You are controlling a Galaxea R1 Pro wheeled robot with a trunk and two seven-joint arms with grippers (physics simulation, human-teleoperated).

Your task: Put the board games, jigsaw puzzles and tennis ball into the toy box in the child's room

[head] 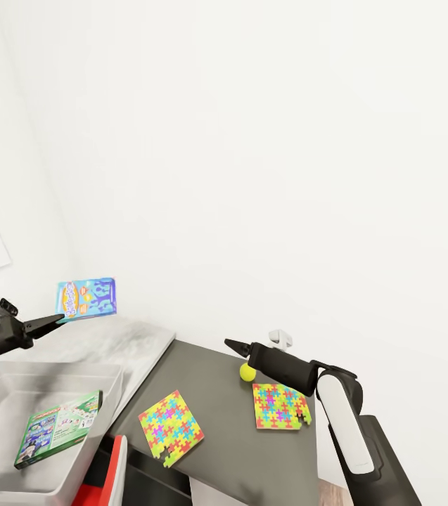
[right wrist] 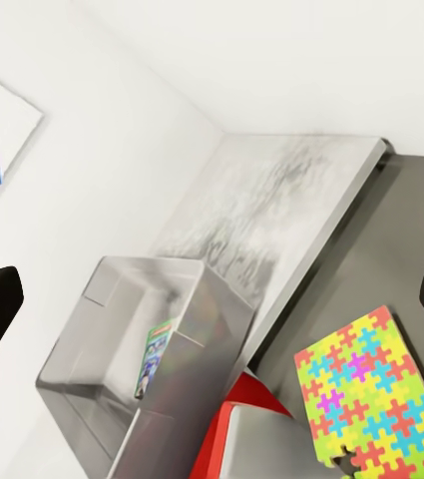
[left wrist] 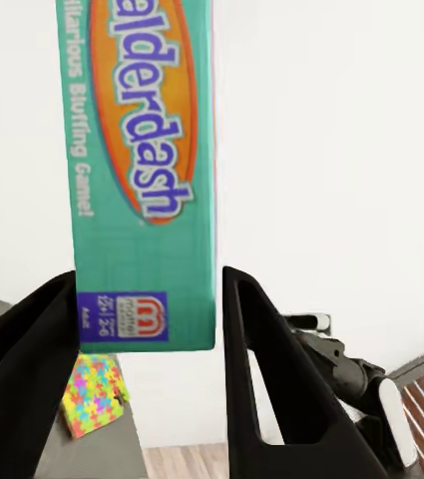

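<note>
— Step in hand?
— Dropping a board game [head: 87, 299] into the toy box [head: 121, 395], by the look of it. Clamped at one short end by the left pincer [head: 58, 320], up in the air above the box's far rim.
— Already in the box?
— Another game [head: 58, 429], green, flat on the bottom. Outside the box, to its right on the tabletop [head: 216, 365]: two puzzles [head: 171, 425] [head: 280, 406] and the ball [head: 247, 372], farther off.
— Right pincer [head: 232, 344]?
— Spread wide and empty, judging from the right wrist view. Hovering close to the ball, well right of the box.
— Lie of the held game?
— Standing on its long edge, cover turned toward the head camera. Long axis roughly level, running on from the pincer tips and pointing away from them, rightward along the box's far side.
— Next move, then?
— Probably a pull back over the box's open middle, a lowering, maybe a tilt toward flat, then letting go beside the green one. Worth minding the far rim: released here, likely to strike it or fall behind.
</note>
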